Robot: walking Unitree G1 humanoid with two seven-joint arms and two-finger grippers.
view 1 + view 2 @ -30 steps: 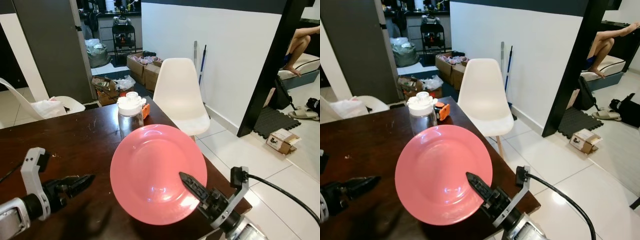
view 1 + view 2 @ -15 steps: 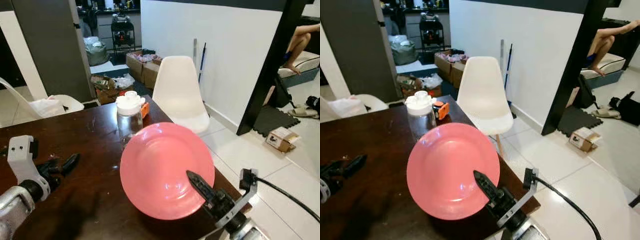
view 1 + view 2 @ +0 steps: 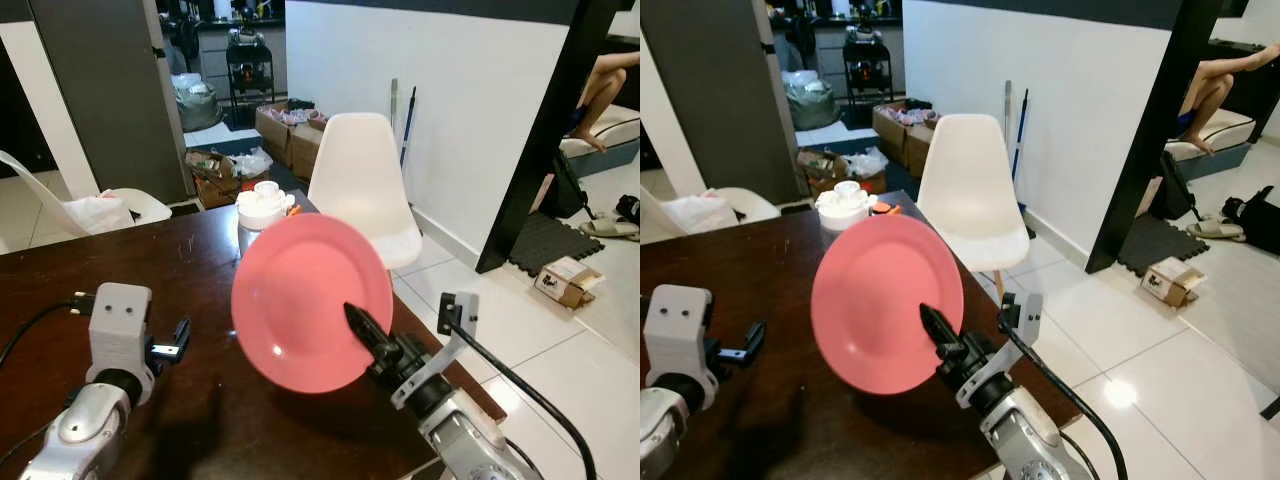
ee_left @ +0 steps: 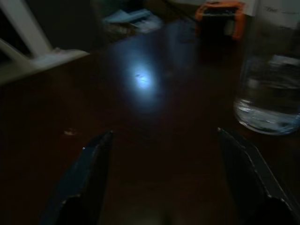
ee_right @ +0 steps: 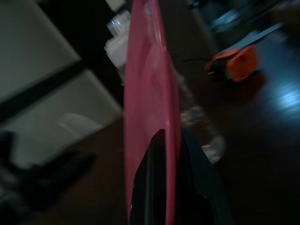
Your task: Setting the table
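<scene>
right wrist view showed the right gripper (image 5: pixel 161 187) clamped on the rim of the pink plate (image 3: pixel 305 300), one black finger on each face. the plate was tilted steeply above the dark table (image 3: pixel 200 270), just in front of the glass jar (image 3: pixel 258 212). the left gripper (image 4: pixel 164 178) hovered open over the table, left of the plate. with such a thin hold on the edge, the plate could slip or knock the jar.
</scene>
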